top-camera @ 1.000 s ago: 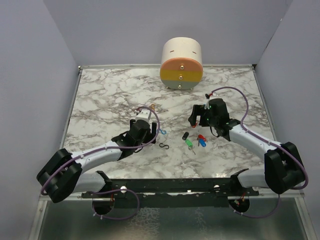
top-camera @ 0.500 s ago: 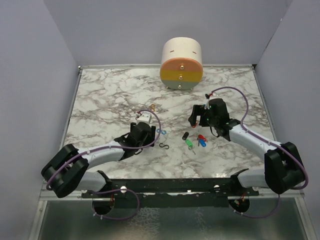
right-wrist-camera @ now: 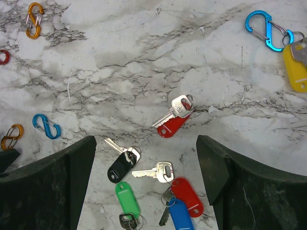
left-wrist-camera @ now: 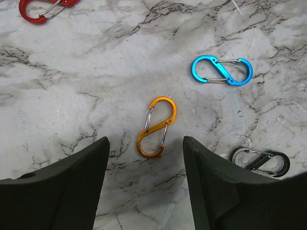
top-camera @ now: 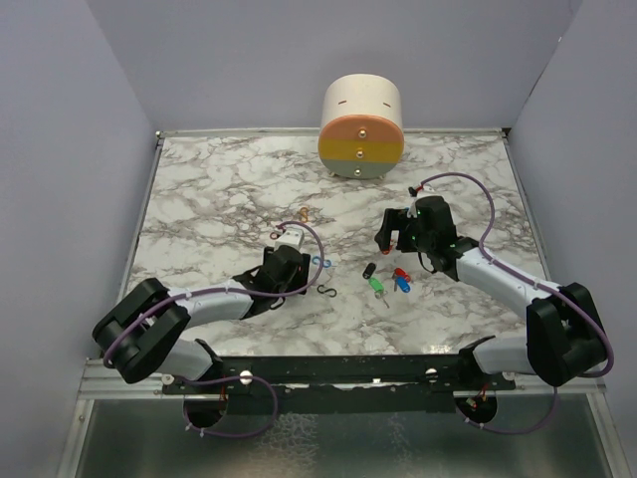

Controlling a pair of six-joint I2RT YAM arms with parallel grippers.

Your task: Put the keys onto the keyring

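Note:
Several keys with coloured tags lie in a loose group between my arms: black (top-camera: 369, 270), green (top-camera: 377, 286), red (top-camera: 401, 273) and blue (top-camera: 402, 285). In the right wrist view they are a red-tagged key (right-wrist-camera: 173, 120), black (right-wrist-camera: 123, 165), green (right-wrist-camera: 127, 199), a second red (right-wrist-camera: 188, 195), blue (right-wrist-camera: 181, 215) and a bare silver key (right-wrist-camera: 153, 171). A yellow tag (right-wrist-camera: 295, 67) hangs on a blue carabiner (right-wrist-camera: 264, 29). My right gripper (right-wrist-camera: 148, 184) is open and empty above the group. My left gripper (left-wrist-camera: 146, 191) is open and empty, just short of an orange S-clip (left-wrist-camera: 156, 127).
A blue S-clip (left-wrist-camera: 221, 71), a black S-clip (left-wrist-camera: 259, 161) and a red clip (left-wrist-camera: 43, 8) lie round the orange one. A round cream, orange and yellow container (top-camera: 361, 126) stands at the back of the marble table (top-camera: 219, 189). Grey walls close both sides.
My left gripper has come down toward the table. The right arm and the keys have not moved.

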